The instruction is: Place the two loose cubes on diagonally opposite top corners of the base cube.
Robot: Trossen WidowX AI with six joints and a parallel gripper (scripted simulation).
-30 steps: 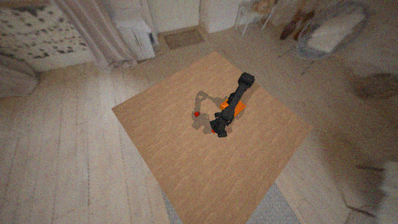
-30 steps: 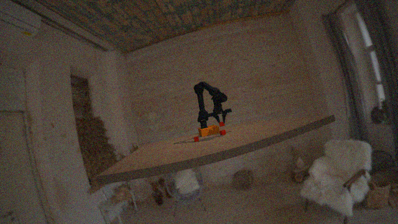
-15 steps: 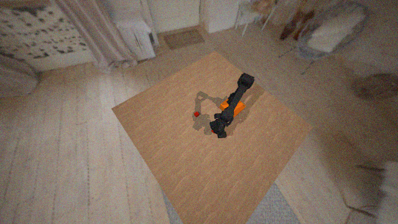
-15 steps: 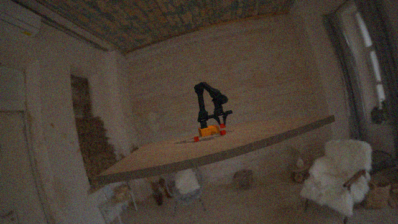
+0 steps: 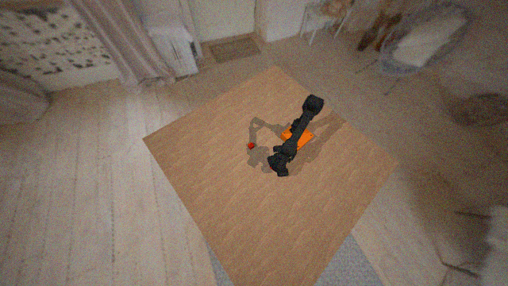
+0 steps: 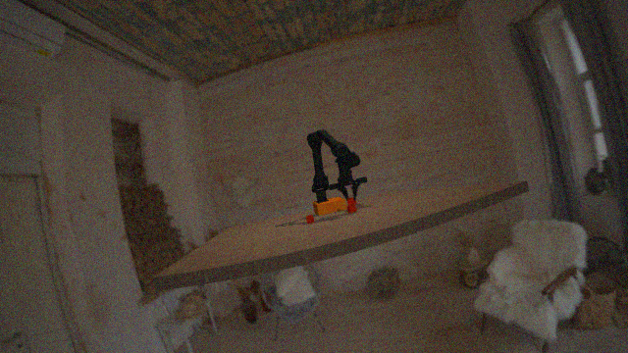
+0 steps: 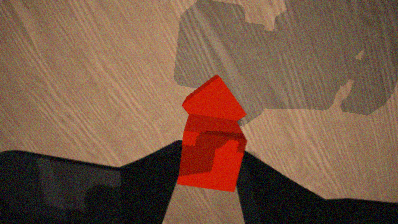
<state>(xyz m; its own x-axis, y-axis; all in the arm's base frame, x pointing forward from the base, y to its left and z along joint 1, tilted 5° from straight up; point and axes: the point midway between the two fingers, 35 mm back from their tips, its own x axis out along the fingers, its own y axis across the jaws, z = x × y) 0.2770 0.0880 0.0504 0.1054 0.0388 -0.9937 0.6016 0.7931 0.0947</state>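
My gripper point(image 6: 351, 199) point(image 7: 209, 151) is shut on a red cube point(image 7: 225, 170) point(image 6: 351, 201), which looks roughly level. A second red cube point(image 7: 215, 100) point(image 6: 351, 210) sits on the table under it, turned at an angle to it. The held cube partly covers it in the wrist view. Whether the two touch cannot be told. A third red cube point(image 5: 251, 145) point(image 6: 310, 219) stands alone on the table. In the top view the arm hides nearly all of the gripped and lower cubes. The cubes look alike, so which one is the fixed base cannot be told from colour.
An orange block point(image 5: 305, 137) point(image 6: 324, 208) sits at the foot of the black arm point(image 5: 302, 127) point(image 6: 318, 162), beside the cubes. The wooden table point(image 5: 238, 199) point(image 6: 255, 250) carries it all. Arm shadows fall around the lone cube.
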